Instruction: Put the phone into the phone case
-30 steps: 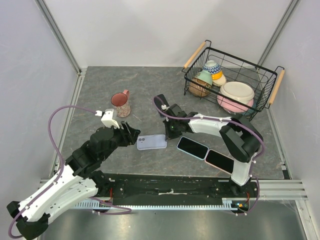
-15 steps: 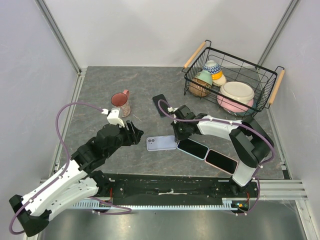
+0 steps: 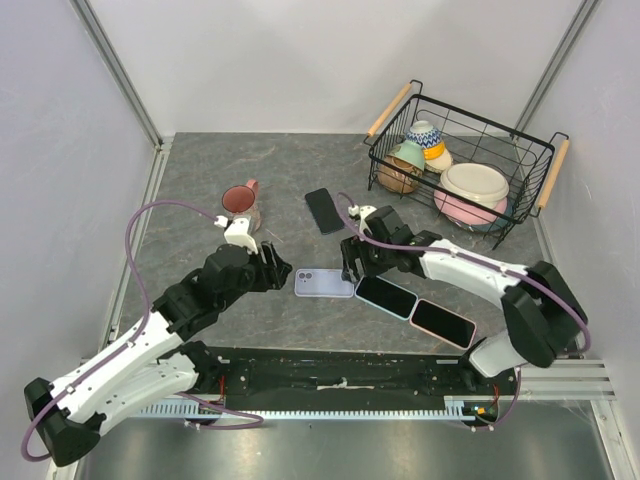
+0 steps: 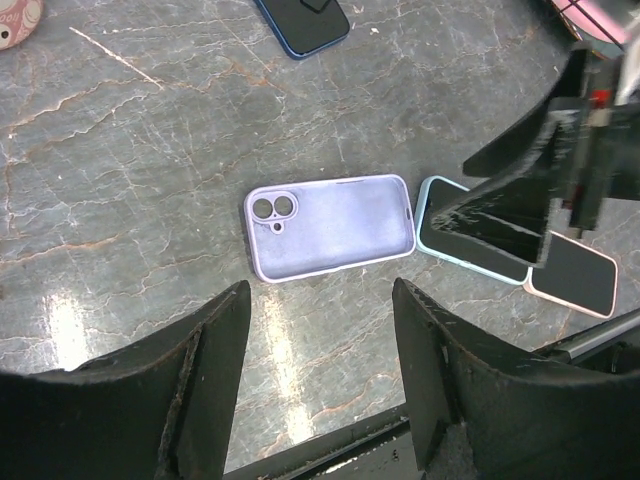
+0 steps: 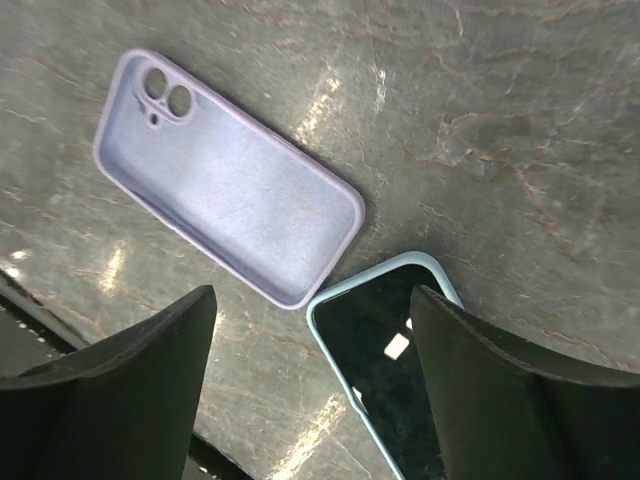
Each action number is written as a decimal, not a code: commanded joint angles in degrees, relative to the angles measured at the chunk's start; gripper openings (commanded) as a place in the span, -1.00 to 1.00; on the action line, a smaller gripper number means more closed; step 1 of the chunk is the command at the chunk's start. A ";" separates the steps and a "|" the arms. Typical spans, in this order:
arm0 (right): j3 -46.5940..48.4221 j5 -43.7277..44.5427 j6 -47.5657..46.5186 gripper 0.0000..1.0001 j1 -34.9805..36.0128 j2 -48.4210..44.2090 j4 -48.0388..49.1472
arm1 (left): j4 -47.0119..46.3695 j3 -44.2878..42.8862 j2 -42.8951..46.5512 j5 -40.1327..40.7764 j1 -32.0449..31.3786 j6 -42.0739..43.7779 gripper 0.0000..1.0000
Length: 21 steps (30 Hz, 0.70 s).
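Note:
The empty lilac phone case (image 3: 323, 283) lies open side up on the table between my two grippers; both wrist views show it too (image 4: 332, 226) (image 5: 228, 177). A bare dark phone (image 3: 324, 210) lies further back, behind the case, and shows at the top of the left wrist view (image 4: 302, 20). My left gripper (image 3: 281, 270) (image 4: 320, 300) is open and empty just left of the case. My right gripper (image 3: 352, 268) (image 5: 312, 300) is open and empty above the case's right end and the light-blue-cased phone (image 5: 400, 340).
Two cased phones lie right of the lilac case, one light blue (image 3: 386, 296) and one pink (image 3: 443, 323). A pink mug (image 3: 242, 206) stands behind the left gripper. A black wire basket (image 3: 487, 117) with bowls sits at the back right.
My right gripper was shut and now stands open; its arm swung right, uncovering the dark phone. The lilac case slid slightly right. My left gripper moved a little closer to the case.

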<state>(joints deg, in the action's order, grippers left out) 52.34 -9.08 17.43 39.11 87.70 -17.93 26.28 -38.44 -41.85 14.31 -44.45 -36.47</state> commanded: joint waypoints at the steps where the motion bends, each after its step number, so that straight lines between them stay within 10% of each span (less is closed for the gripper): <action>1: -2.06 0.12 1.81 0.79 -0.79 -8.23 3.34 | -2.73 -1.29 -0.69 -0.77 -0.03 2.19 0.33; 21: -7.78 -10.35 7.62 0.96 -6.59 -10.10 14.59 | -6.67 -7.96 -25.37 -13.06 8.22 11.15 0.33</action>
<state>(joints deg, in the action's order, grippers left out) 44.01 -18.87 23.55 32.86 75.16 -6.79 24.25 -42.96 -62.15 6.74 -39.97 -30.00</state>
